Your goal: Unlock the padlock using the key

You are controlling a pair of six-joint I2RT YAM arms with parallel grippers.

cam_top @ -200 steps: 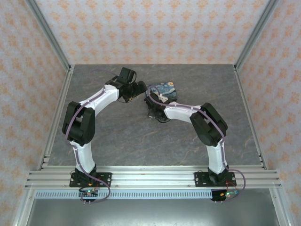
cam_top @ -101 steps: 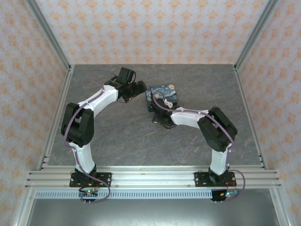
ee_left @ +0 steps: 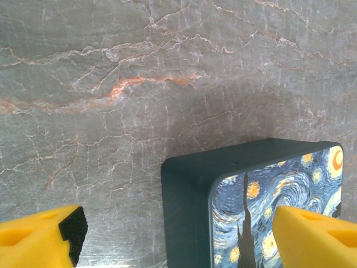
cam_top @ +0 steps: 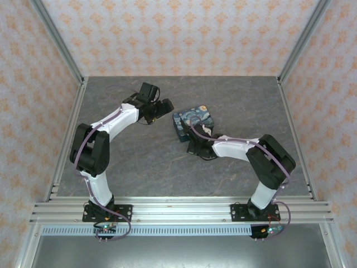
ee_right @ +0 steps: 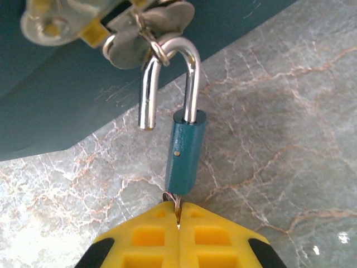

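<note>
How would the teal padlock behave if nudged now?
Likely pivots loosely: the padlock hooks the box latch by its shackle only. The shackle's free leg is out of the body, so it might slip off. The right tool pinching the key should damp that.

No word, number or brand mark can be read anywhere, neither on the swirly-printed box (cam_top: pixel 193 119) nor on the teal padlock (ee_right: pixel 184 149) hanging from the box's clasp.

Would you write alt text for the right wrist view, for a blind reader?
A small teal padlock is open, one shackle leg free, hooked through the metal latch of a dark-blue box. Below, the right gripper is shut on a metal sliver, apparently the key, at the lock's base.
</note>
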